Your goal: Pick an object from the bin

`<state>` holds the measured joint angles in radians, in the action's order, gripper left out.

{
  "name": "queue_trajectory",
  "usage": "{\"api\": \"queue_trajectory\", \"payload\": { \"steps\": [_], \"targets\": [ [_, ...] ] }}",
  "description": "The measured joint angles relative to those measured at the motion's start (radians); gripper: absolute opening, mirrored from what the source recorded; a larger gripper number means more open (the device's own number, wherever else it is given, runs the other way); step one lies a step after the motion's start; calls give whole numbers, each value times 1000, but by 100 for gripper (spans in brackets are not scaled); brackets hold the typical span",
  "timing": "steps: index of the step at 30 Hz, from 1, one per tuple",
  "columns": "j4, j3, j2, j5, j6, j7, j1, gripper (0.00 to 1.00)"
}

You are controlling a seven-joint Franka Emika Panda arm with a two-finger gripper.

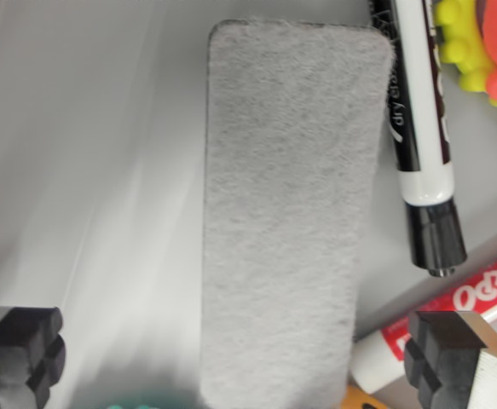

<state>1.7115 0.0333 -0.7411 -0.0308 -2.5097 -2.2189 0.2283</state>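
1. Seen from the wrist camera looking straight down, a grey felt eraser [286, 213] lies lengthwise on the pale grey bin floor [86, 170], filling the middle of the view.
2. The tool [235, 358] is open: its two black fingertip pads [28, 354] sit at the bottom corners, one either side of the eraser's near end, touching nothing.
3. Just beside the eraser, on the wrist view's right, lies a black dry-erase marker [418, 111] with a white band, its dark cap pointing down.
4. A red-labelled marker [457, 311] lies tilted at lower right, partly behind the right pad.
5. A yellow and pink toy [482, 47] sits at the top right corner, cut off by the edge.
6. A blurred teal shape [137, 400] shows at the bottom edge.
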Motion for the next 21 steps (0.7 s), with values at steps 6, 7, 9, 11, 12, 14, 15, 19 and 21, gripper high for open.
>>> {"api": "queue_trajectory", "payload": {
  "steps": [6, 7, 9, 11, 12, 14, 15, 19, 21],
  "targets": [
    [0, 0, 0, 0, 0, 0, 0, 0],
    [0, 0, 0, 0, 0, 0, 0, 0],
    [0, 0, 0, 0, 0, 0, 0, 0],
    [0, 0, 0, 0, 0, 0, 0, 0],
    [0, 0, 0, 0, 0, 0, 0, 0],
    [0, 0, 0, 0, 0, 0, 0, 0],
    [0, 0, 0, 0, 0, 0, 0, 0],
    [-6, 0, 8, 0, -3, 0, 0, 0],
    [-7, 0, 7, 0, -3, 0, 0, 0]
  ]
}}
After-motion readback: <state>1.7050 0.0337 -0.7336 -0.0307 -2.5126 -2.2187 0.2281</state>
